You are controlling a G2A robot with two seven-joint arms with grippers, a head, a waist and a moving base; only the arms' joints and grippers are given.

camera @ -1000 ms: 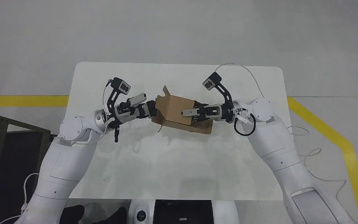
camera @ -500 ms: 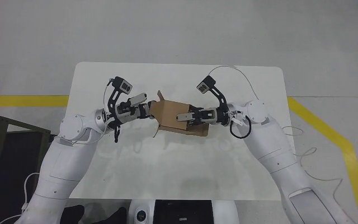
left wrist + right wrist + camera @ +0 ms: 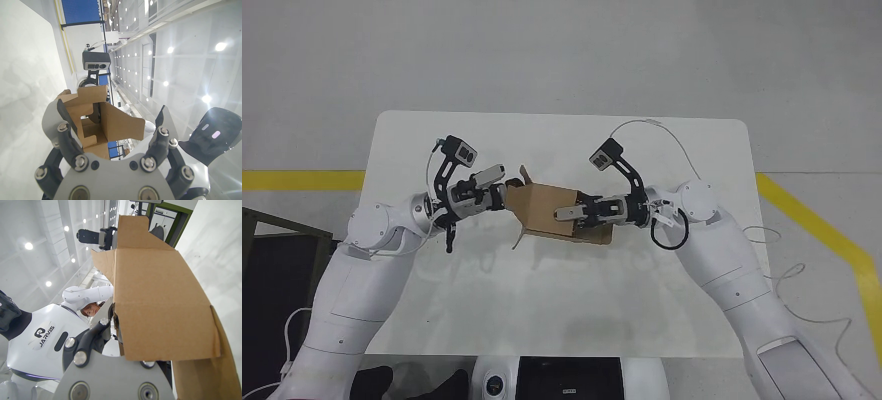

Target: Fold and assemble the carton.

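The brown carton is held above the middle of the white table, partly unfolded, with loose flaps at its left end. My right gripper is shut on the carton's upper panel. One finger presses the panel's edge and the other is hidden behind the cardboard. My left gripper is open at the carton's left end. A flap stands between its spread fingers, and the open inside of the carton faces it.
A white cable loops over the table behind the right arm. Bare table surface lies in front of and behind the carton. Yellow floor tape runs past both table ends.
The right gripper has carried the carton left, up against the left gripper. The carton's left flaps have closed in toward the open left fingers. The left arm has barely moved.
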